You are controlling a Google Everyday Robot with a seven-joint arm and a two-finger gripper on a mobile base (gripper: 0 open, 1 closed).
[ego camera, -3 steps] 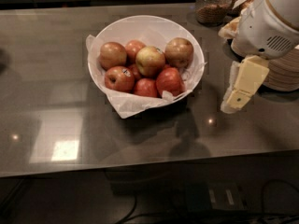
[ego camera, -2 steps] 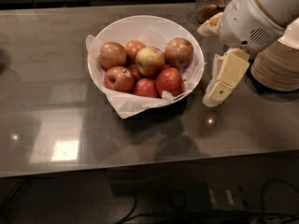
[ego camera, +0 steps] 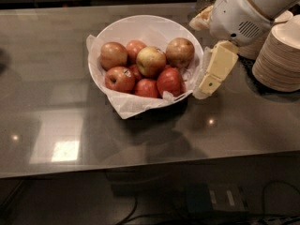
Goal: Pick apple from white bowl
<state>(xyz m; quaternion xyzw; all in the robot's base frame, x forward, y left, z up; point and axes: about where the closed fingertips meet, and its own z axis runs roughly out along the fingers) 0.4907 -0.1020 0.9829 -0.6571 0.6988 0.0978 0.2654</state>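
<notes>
While the pale yellow-green apple with a reddish blush (ego camera: 151, 61) sits near the middle of the large round white bowl (ego camera: 140, 21), riding high on the heap of fruit, we judge ourselves to be in the approach step: nothing is picked yet. Our cream-coloured gripper (ego camera: 206, 85) hangs just outside the bowl's right rim, pointing down toward the dark glossy tabletop (ego camera: 70, 102), roughly level with the rim and not over the fruit. It stands fully open, and we see nothing in its hold.

The next move, as we read it, calls for lifting above the rim, carrying across to the bowl's centre and coming down on the pale apple from above.

What crowds that path is the rest of the fruit — a brownish-red apple (ego camera: 180, 52) lies between the rim nearest us and the target, and deep red apples (ego camera: 169, 81) press against its front side. Crinkled white paper lining (ego camera: 126, 108) juts over the bowl's edge. A stack of beige paper bowls (ego camera: 279, 60) stands well to the right of the bowl — close behind our arm.
</notes>
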